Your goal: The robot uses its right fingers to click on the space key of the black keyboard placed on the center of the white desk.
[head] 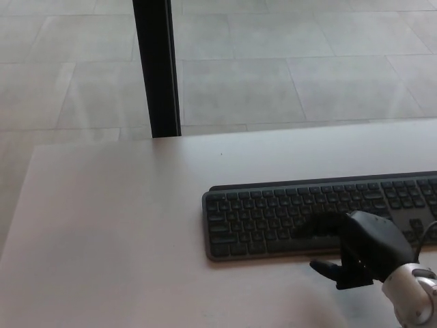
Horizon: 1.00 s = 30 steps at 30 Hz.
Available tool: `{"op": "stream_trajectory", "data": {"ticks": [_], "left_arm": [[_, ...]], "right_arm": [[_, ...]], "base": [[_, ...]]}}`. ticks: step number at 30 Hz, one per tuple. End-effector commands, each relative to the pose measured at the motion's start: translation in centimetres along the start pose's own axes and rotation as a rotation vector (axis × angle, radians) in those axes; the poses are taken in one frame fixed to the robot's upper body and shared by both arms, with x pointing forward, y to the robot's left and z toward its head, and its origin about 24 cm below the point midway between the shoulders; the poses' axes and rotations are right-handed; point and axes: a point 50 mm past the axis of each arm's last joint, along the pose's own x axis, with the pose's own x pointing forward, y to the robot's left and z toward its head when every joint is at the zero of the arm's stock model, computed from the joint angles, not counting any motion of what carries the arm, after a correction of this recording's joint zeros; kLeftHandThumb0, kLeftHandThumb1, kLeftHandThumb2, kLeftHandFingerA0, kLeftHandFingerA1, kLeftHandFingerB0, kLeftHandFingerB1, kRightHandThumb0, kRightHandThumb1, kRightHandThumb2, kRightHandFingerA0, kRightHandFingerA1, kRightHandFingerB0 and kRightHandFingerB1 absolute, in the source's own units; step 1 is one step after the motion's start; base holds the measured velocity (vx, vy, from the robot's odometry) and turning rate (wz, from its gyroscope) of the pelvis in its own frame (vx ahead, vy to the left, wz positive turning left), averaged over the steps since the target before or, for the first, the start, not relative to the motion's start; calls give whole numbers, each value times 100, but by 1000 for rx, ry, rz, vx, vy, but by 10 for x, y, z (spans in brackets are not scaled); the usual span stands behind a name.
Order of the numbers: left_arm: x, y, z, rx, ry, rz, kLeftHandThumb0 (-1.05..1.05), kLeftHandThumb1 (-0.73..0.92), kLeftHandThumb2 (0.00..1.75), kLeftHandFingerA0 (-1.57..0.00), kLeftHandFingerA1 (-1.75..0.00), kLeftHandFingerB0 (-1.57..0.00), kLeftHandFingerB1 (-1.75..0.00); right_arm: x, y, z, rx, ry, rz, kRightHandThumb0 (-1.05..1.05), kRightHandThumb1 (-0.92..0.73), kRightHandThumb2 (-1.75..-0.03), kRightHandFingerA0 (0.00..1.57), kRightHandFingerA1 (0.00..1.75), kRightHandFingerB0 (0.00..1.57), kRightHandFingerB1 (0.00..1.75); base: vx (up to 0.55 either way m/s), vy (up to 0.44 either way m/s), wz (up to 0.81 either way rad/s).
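Black keyboard [273, 215] lies flat on the white bench [116, 232], long side running L-R, set toward the right half of the view w/ its right end cut off by the picture edge. Left end of the keyboard sits about mid-bench; near edge runs roughly parallel to the bench's front.

Right hand [355, 253] comes in from the lower right corner, silver wrist section [410, 294] behind it. Hand sits over the near edge of the keyboard, right of its visible middle. One finger [317, 225] stretches out leftward and forward over the bottom rows of keys, about where the space bar row is; can't tell for sure if the tip is touching a key or just above it, since black on black blurs together. Thumb [326, 268] pokes out to the left, lower down, over bare bench just in front of the keyboard's near edge. So the hand holds nothing, digits spread apart, one pointing over the keys.

Left hand doesn't show anywhere.

Beyond the bench's far edge: pale tiled floor [307, 75] w/ grey grout lines, and a black vertical post [157, 68] rising from behind the far edge, left of centre. A thin cable [431, 232] loops at the far right by the wrist, partly over the keys
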Motion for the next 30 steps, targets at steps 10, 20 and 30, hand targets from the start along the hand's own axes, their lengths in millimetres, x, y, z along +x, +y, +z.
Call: {"op": "stream_trajectory", "data": {"ticks": [10, 20, 30], "left_arm": [[1, 4, 10, -1, -34, 11, -54, 74, 62, -72, -75, -58, -55], [1, 6, 7, -18, -37, 12, -53, 74, 62, -74, -75, -55, -53], [0, 7, 6, -6, -29, 12, -54, 74, 62, -73, -70, -52, -50]], "right_arm": [[-3, 14, 0, -196, 18, 54, -34, -58, -62, 85, 149, 65, 48], [2, 11, -2, -170, 103, -25, -33, -55, -61, 88, 154, 66, 50], [2, 9, -4, -121, 110, -61, -33, -56, -62, 88, 153, 65, 49]], "base": [[0, 0, 0], [0, 0, 0], [0, 0, 0]]}}
